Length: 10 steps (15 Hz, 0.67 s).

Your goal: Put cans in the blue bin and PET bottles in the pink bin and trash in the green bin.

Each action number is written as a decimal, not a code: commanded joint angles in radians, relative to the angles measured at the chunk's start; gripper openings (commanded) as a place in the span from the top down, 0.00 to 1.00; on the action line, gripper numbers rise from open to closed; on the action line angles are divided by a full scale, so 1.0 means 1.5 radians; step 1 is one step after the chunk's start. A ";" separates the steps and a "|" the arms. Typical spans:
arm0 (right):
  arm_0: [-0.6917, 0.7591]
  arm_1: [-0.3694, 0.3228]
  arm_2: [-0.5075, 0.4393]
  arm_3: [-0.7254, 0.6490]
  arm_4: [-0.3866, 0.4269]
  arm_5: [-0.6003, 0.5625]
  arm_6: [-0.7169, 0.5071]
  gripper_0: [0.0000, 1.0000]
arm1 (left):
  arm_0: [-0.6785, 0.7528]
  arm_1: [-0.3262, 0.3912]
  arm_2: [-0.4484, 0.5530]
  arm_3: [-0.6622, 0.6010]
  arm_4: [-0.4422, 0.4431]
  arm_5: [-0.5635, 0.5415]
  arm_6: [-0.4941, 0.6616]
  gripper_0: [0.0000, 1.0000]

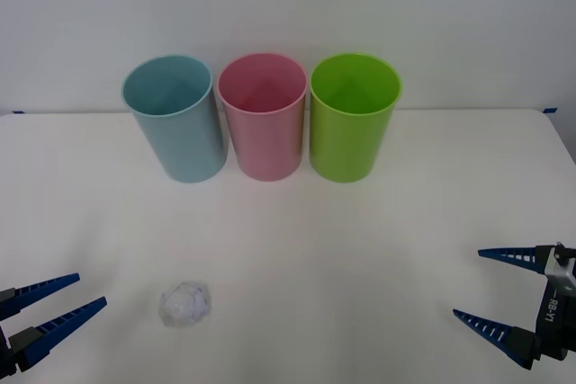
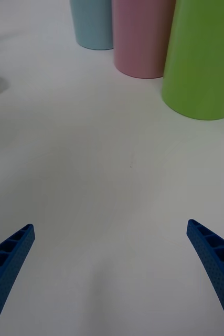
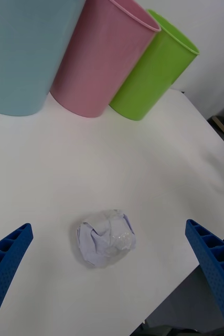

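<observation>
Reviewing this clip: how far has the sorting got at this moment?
Nothing looks sorted: what shows of the insides of the blue bin, pink bin and green bin is bare. Nothing is in hand; the left gripper and right gripper are open and empty. Left: the trash lies on the table near the left gripper, to go into the green bin.

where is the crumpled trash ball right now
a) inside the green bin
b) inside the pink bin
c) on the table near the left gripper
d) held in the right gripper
c: the trash lies on the white table, just ahead of the open left gripper, well in front of the three bins, while the open right gripper holds nothing.
</observation>
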 commanded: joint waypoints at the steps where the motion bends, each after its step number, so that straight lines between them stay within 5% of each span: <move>1: 0.000 0.000 0.000 0.000 0.000 0.000 0.000 0.00 | 0.000 0.000 0.000 0.000 0.000 0.000 0.000 0.00; 7: 0.000 0.000 0.000 0.000 0.000 0.000 0.000 0.00 | 0.007 0.012 -0.051 -0.018 -0.012 -0.003 0.013 0.00; 10: 0.000 0.000 0.000 0.000 0.000 0.000 0.000 0.00 | 0.015 0.039 -0.084 -0.040 -0.020 0.055 0.011 0.00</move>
